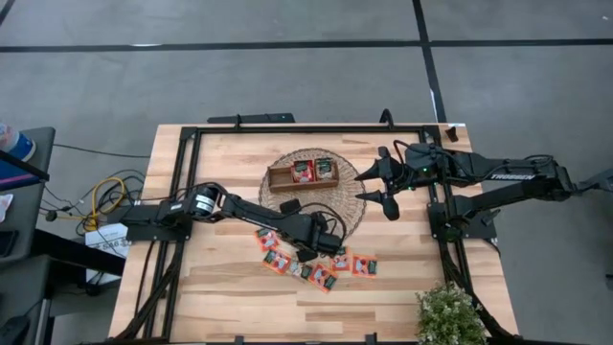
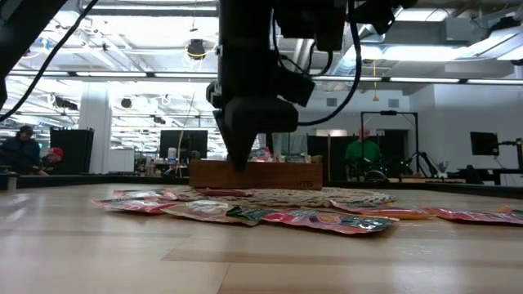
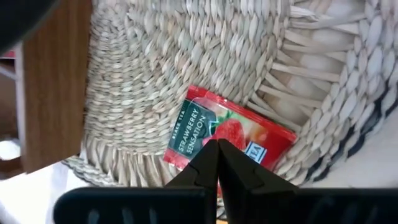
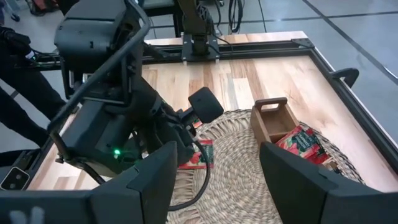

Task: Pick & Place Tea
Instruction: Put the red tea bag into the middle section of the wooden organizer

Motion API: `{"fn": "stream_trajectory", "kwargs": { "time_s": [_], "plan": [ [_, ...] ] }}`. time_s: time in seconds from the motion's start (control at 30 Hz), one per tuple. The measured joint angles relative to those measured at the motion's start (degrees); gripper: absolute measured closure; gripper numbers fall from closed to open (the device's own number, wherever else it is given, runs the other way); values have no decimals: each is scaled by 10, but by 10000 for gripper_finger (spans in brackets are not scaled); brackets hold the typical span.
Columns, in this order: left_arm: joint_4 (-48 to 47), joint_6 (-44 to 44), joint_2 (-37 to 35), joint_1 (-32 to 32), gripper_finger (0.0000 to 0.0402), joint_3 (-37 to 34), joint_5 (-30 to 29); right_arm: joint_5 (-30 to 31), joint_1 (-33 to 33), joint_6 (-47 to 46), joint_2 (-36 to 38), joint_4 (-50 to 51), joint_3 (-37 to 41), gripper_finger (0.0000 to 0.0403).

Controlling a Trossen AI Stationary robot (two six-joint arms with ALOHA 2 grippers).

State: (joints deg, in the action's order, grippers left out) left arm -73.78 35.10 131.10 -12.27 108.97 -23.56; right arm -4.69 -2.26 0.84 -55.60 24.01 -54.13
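Red-orange foil with a green band reading "Strawberry Sensation" is what I see under my left gripper [image 3: 217, 163]: 1 flat square tea sachet [image 3: 227, 137] lying on the round woven mat [image 3: 186, 56], near its fringed edge. The 2 dark fingers are pressed together, their tips hovering above the sachet's near edge; they are not touching the foil. From above, the left gripper [image 1: 324, 247] sits at the mat's [image 1: 316, 158] front rim, and more sachets [image 1: 316, 268] lie scattered in a loose row on the pale wood table [image 1: 220, 307] just in front of it, some overlapping. At table height those packets [image 2: 319, 219] look thin and crinkled, glossy on top. Behind them stands the brown wooden tray [image 1: 303, 173], a boxy shape with dividers, resting on the mat with 2 sachets already in its compartments. My right gripper [image 1: 375, 184] hangs at the mat's right side with its fingers partly open, holding nothing. A small leafy green plant [image 1: 448, 314] stands at the table's front right corner.
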Motion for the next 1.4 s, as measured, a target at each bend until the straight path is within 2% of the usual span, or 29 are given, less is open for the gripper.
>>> {"fn": "stream_trajectory", "kwargs": {
  "time_s": [0.33, 0.43, 0.6, 0.67, 0.77, 0.87, 0.93, 1.0, 1.07, 1.17, 1.23, 1.33, 1.4],
  "plan": [
    [-9, 2, -2, -1, 402, 3, -11, -13, 0, -6, 0, 0, 0, 179],
    [-13, -13, -2, -4, 401, 3, -44, -14, 4, -10, 0, 1, 0, 179],
    [-49, -29, -3, -14, 401, 4, -6, -14, 19, -10, 0, 4, 0, 179],
    [-31, -36, -3, -15, 401, 4, -15, -14, 23, -10, 0, 4, 0, 179],
    [8, 23, -3, -13, 401, 4, -22, -14, 30, -14, 0, 4, 0, 179],
    [46, -51, -3, -16, 401, 4, -25, -13, 33, -24, 0, 4, 0, 179],
    [54, -82, -8, -26, 401, 4, -57, -13, 38, -25, 0, 6, 0, 179],
    [43, -71, -27, -34, 401, 3, -100, -13, 42, -30, 0, 9, 0, 179],
    [30, -64, -58, -37, 401, 4, -108, -13, 47, -34, 0, 11, 0, 179],
    [28, -94, -118, -37, 402, -12, -78, -13, 53, -34, 0, 13, 0, 179],
    [81, -140, -171, -33, 401, -60, -30, -13, 53, -26, 0, 13, 0, 179],
    [249, -193, -264, -2, 401, -203, 82, -12, 53, -25, 0, 13, 0, 179],
    [341, -194, -318, 27, 401, -309, 141, -11, 53, -26, 0, 13, 0, 179]
  ]
}}
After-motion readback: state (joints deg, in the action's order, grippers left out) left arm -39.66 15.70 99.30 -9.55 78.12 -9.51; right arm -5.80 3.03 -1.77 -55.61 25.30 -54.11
